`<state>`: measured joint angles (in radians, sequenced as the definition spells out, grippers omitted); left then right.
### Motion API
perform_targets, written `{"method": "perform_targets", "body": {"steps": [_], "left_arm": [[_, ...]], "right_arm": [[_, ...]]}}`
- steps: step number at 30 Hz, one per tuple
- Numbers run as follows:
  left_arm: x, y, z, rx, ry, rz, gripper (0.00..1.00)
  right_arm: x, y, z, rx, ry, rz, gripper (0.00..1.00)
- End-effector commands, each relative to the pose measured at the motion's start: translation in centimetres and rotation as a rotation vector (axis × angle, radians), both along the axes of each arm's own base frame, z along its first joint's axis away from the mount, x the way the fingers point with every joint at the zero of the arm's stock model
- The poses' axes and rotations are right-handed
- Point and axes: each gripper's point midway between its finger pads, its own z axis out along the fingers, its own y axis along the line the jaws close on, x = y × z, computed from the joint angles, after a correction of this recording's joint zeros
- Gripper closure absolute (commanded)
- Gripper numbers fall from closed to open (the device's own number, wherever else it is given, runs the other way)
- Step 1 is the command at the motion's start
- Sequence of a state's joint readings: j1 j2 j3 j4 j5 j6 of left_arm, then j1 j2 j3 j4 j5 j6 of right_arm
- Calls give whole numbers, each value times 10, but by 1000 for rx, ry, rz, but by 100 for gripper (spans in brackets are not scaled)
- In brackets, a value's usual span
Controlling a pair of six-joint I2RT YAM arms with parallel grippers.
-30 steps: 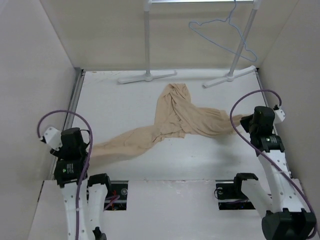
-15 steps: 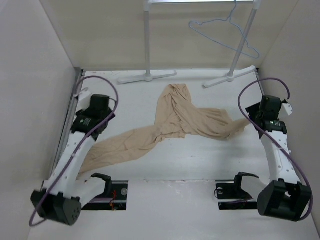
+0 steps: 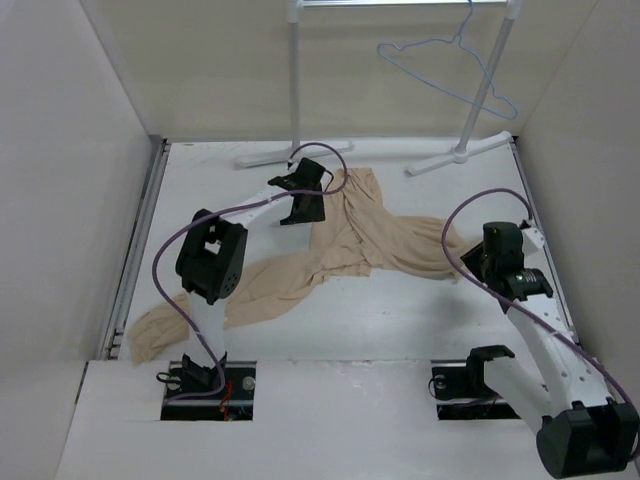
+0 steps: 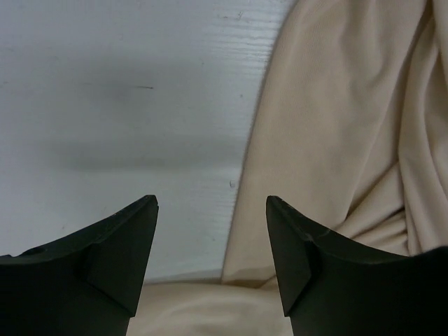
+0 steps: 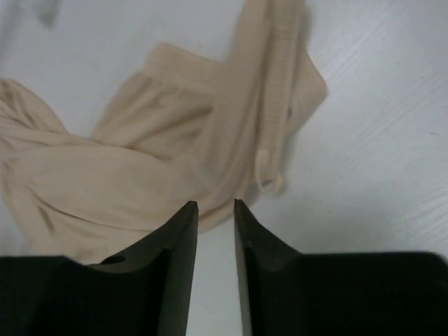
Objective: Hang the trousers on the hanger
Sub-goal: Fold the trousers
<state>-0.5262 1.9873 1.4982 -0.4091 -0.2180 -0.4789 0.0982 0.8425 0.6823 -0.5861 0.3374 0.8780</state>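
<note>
One leg of the trousers trails toward 8 o'clock on the counter; the rest lies bunched mid-counter. The left hand, fingers wide apart, hovers over the fabric's edge at the heap's 11 o'clock. It should probably drop straight down, straddle that edge and pinch a thick fold, since a single thin layer may slip. At 3 o'clock the right hand faces the other end, fingers only narrowly apart and holding nothing, so it should spread wider first. The hanger hangs at 1 o'clock, well apart, so lift high.
</note>
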Motion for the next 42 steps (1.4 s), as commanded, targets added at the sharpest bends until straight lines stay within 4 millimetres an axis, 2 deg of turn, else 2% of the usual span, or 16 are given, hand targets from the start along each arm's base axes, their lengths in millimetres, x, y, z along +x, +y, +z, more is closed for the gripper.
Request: {"method": "perform_targets", "body": {"steps": [1, 2, 4, 9, 11, 14, 18, 21, 22, 25, 27, 28, 32, 34, 38, 42], "left_arm": [[20, -11, 15, -86, -20, -31, 39], [21, -14, 9, -108, -1, -23, 40], [22, -21, -3, -142, 34, -18, 44], [33, -31, -6, -187, 9, 7, 75], [41, -36, 0, -210, -29, 11, 81], [47, -49, 7, -252, -56, 8, 83], [40, -56, -7, -251, -7, -8, 80], [32, -54, -13, -226, 6, -10, 52], [32, -53, -13, -225, 2, -10, 47], [30, -61, -19, -226, 19, -37, 52], [32, -61, -23, -207, 19, -42, 76], [37, -53, -24, -181, 8, -21, 87], [61, -4, 13, -109, -110, 106, 98], [71, 35, 48, -85, -197, 188, 100], [75, 140, 133, -8, -395, 446, 100], [66, 206, 229, 32, -591, 597, 100]], "right_arm": [[-16, -3, -30, 31, 93, -22, 49], [-17, -5, -37, 34, 105, -37, 42], [-15, -12, -47, 38, 126, -58, 40], [-4, -1, -65, 105, 147, -16, 45], [3, 1, -77, 117, 163, -6, 45], [23, -3, -92, 119, 182, 1, 45], [53, -3, -97, 120, 178, 12, 55], [69, -2, -84, 98, 122, 21, 57], [71, -3, -82, 86, 115, 19, 64], [73, -7, -74, 64, 99, 7, 88], [69, -8, -59, 59, 79, 4, 95], [65, -9, -47, 54, 59, 0, 96], [32, -14, 5, 24, -23, -13, 96], [10, -14, 28, 15, -61, -5, 96], [-30, -14, 72, 21, -154, 8, 97], [-55, -7, 123, 47, -265, 40, 97]]}}
